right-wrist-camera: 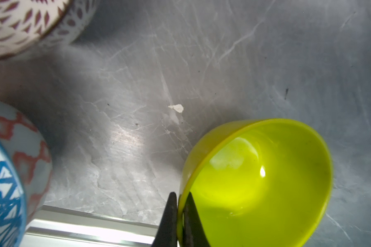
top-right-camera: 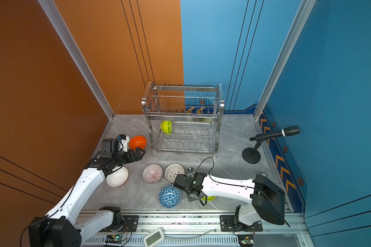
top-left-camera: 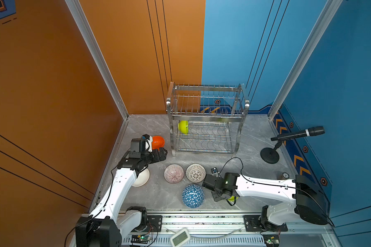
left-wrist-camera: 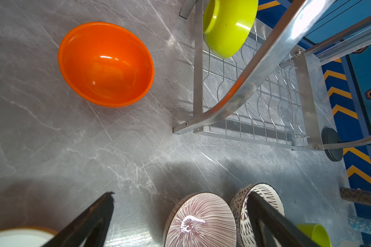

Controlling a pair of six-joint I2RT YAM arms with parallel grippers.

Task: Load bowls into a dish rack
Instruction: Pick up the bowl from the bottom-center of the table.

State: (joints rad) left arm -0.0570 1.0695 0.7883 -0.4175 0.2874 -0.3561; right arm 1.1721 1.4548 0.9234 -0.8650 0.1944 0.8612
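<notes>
1. The right gripper (right-wrist-camera: 180, 195) is pressed nearly together, pinching the thin rim of a green bowl (right-wrist-camera: 255, 181) with one finger inside and one outside. The bowl is smooth, glossy and round. It is tilted at the near edge of the grey, marble-veined tabletop (top-left-camera: 255, 154) and mostly hidden under the wrist in both top views.
2. Three patterned bowls sit upright close by: a blue bowl (top-left-camera: 192, 196) with white triangles just beside the wrist, then a lattice bowl (top-left-camera: 195, 172) and a striped bowl (top-left-camera: 173, 173) with fine radial lines, near each other but apart.
3. The left gripper (left-wrist-camera: 179, 196) is spread wide and holds nothing, hanging over bare tabletop between the striped bowl and an orange bowl (left-wrist-camera: 105, 64). The orange bowl is glossy and upright, near the rack. A plain white bowl (top-left-camera: 141, 178) lies partly under the left arm.
4. The rack (top-left-camera: 208, 116) stands at the rear of the tabletop. It is shiny steel wire in two tiers — upright prongs above, wavy wires below. A second green bowl (top-left-camera: 183, 126) stands on edge at the left end of the lower tier.
5. A microphone (top-left-camera: 298, 134) on a round black base stands to the right, well apart.
</notes>
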